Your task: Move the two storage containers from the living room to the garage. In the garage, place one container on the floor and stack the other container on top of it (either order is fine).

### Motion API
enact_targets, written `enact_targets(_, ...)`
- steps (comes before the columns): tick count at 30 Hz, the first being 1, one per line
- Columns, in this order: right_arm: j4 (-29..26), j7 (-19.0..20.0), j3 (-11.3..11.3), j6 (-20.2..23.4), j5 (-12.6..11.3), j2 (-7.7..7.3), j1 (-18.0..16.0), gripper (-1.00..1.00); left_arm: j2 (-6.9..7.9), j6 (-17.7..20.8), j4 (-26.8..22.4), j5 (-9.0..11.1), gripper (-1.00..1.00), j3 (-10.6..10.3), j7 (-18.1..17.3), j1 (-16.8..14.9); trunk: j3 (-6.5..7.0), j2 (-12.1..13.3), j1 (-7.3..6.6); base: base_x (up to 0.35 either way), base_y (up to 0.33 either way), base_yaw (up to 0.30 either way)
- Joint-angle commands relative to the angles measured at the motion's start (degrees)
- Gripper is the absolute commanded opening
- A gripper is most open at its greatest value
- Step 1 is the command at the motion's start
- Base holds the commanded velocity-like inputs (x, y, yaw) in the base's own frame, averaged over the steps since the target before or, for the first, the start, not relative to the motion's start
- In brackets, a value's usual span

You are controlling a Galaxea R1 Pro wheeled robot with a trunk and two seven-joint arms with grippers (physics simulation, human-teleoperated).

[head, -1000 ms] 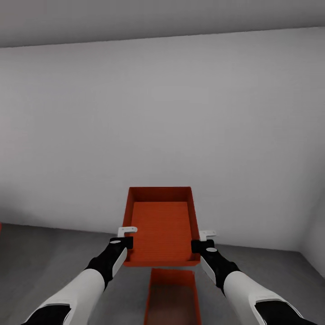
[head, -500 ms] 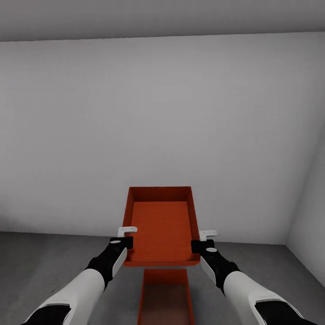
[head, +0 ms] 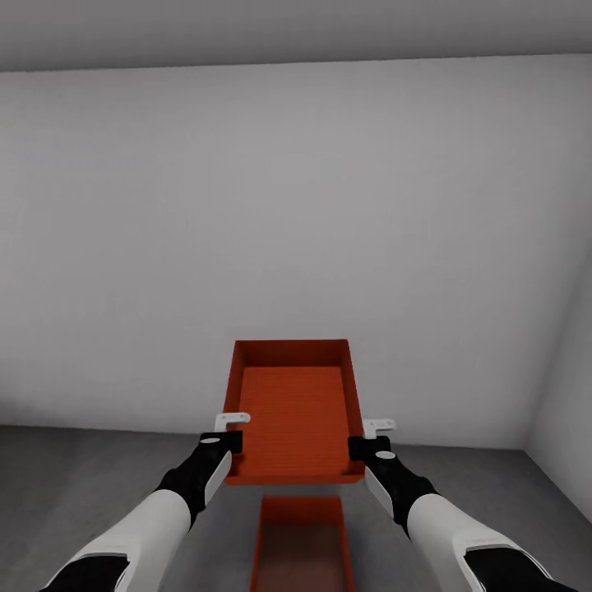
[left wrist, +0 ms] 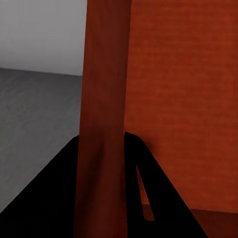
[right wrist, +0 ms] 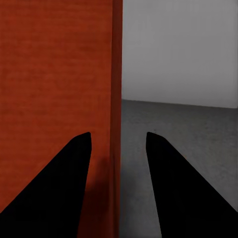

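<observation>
Two tools clamp my carried container (head: 296, 415): left tool (head: 233, 427) pinches its left wall, right tool (head: 367, 436) straddles its right wall w/ fingers either side. 2nd container (head: 300, 547) sits on garage floor (head: 74, 477) directly below, near white wall (head: 296, 238).

End effector (right wrist: 118, 148) astride container wall (right wrist: 116, 99)
</observation>
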Motion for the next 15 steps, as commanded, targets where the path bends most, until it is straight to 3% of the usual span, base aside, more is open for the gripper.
enact_targets(1, 0.1, 0.1, -0.1, 0.1, -0.7, 0.18, 0.0, -1.00, -0.11, -4.0, -0.2, -0.1, -1.00, 0.2, -0.1, 0.0, -0.03, 0.0, 0.04, 0.208, 0.000, 0.000)
enact_targets(15, 0.1, 0.1, -0.2, 0.8, -0.7, 0.12, 0.0, -1.00, -0.11, -4.0, -0.2, -0.1, -1.00, 0.2, -0.1, 0.0, -0.47, 0.0, 0.04, 0.030, 0.000, 0.000)
